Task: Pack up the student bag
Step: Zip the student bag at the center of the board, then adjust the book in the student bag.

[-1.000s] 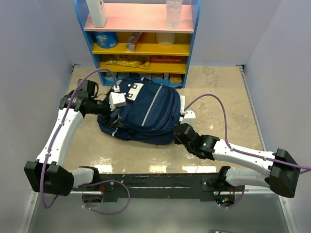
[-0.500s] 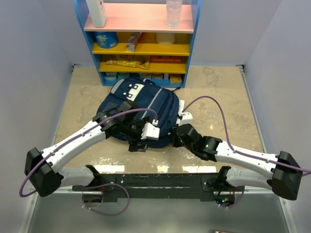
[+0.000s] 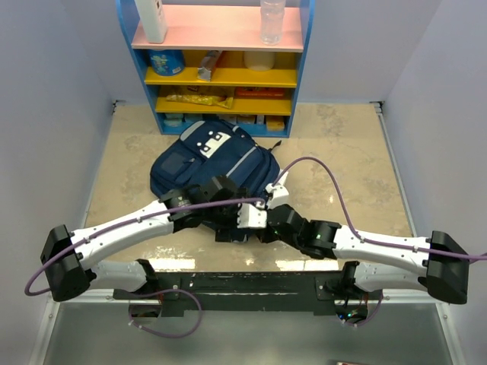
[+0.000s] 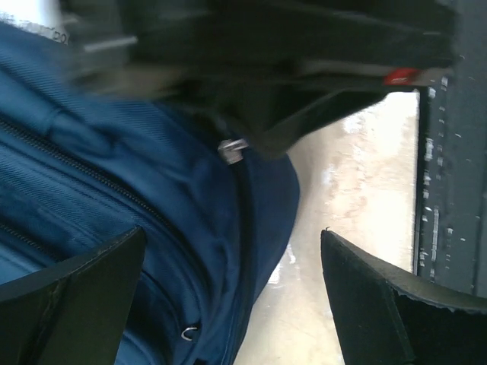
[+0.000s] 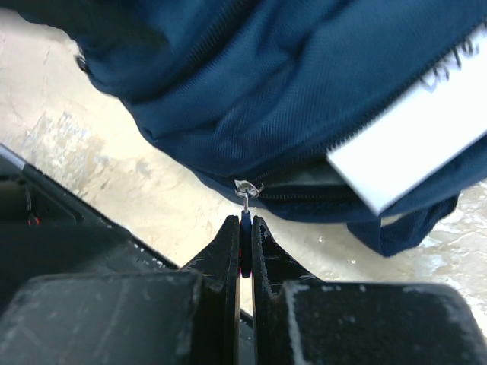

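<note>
Pinching a small blue zipper tab (image 5: 245, 217) on the large navy fabric backpack (image 3: 202, 160), right gripper (image 5: 243, 222) is pressed tight. Left gripper (image 4: 232, 258) hangs spread wide over its near side.

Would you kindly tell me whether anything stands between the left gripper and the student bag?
The right gripper does. The open left gripper faces the student bag at its near edge. The right gripper, shut on a zipper pull, reaches in between them.
</note>
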Action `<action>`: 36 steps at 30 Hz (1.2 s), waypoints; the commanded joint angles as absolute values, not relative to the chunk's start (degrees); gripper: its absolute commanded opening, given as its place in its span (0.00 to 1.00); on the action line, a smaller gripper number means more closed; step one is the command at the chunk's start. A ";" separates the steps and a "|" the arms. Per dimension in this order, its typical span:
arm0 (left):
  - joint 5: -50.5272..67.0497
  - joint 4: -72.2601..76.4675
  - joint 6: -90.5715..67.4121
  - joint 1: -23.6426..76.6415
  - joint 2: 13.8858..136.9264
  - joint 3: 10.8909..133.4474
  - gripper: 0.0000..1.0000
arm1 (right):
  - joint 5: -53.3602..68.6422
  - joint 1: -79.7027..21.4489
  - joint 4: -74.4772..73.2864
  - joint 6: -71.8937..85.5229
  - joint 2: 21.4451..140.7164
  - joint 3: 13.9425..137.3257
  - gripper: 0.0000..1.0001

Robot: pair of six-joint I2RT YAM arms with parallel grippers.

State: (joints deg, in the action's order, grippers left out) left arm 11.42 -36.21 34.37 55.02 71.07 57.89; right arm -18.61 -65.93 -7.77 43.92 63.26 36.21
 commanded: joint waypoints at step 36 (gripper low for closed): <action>5.88 -35.50 33.31 53.00 61.79 48.60 0.00 | -34.45 -69.70 -30.58 48.78 44.48 39.29 0.00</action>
